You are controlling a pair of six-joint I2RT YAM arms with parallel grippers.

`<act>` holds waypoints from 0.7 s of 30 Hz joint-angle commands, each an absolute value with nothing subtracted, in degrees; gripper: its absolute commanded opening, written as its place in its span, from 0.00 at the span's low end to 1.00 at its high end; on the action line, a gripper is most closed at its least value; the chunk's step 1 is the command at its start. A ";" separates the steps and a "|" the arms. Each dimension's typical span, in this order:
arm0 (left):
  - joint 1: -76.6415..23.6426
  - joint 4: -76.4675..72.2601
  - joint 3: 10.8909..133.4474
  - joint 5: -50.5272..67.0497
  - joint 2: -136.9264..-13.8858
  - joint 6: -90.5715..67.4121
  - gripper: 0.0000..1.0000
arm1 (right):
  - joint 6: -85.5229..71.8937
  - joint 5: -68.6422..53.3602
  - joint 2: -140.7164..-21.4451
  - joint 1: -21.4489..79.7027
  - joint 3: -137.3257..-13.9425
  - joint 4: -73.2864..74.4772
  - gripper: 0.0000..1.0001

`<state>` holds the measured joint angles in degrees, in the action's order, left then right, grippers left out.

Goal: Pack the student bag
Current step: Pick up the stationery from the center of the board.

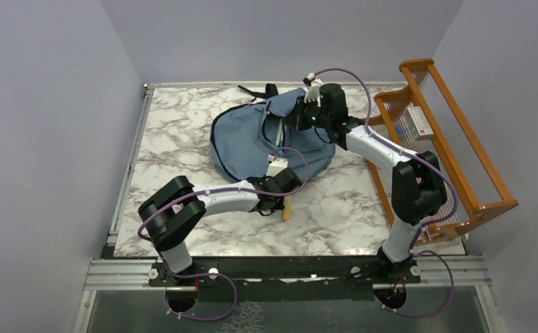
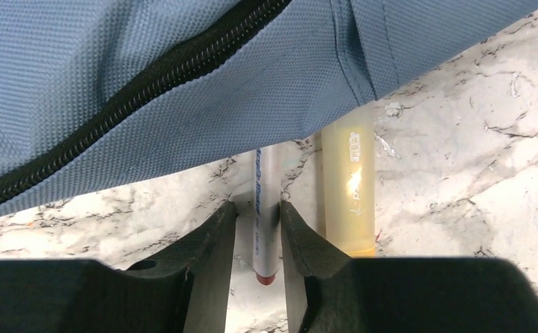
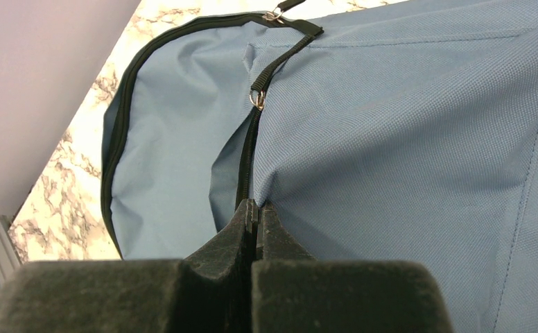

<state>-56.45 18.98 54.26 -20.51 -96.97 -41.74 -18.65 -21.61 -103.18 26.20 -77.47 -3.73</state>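
Blue student bag (image 1: 245, 139) in right gripper (image 3: 256, 209)

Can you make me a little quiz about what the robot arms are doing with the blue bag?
1. True or false: the right gripper pinches the bag beside its zipper.
2. What lies between the fingers of the left gripper? A pen, B spoon, C key.
3. Fill in: the wooden rack stands on the robot's ____ side.
Key: 1 true; 2 A; 3 right.
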 commanded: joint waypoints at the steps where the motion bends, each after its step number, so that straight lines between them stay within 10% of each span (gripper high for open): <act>1: -57.60 26.90 51.59 -22.64 -98.81 -40.44 0.29 | -19.82 -23.75 -101.77 26.81 -77.12 -6.37 0.00; 21: -57.66 26.67 60.63 -9.18 -92.65 -24.43 0.00 | -18.81 -22.61 -101.82 26.81 -77.90 -5.42 0.01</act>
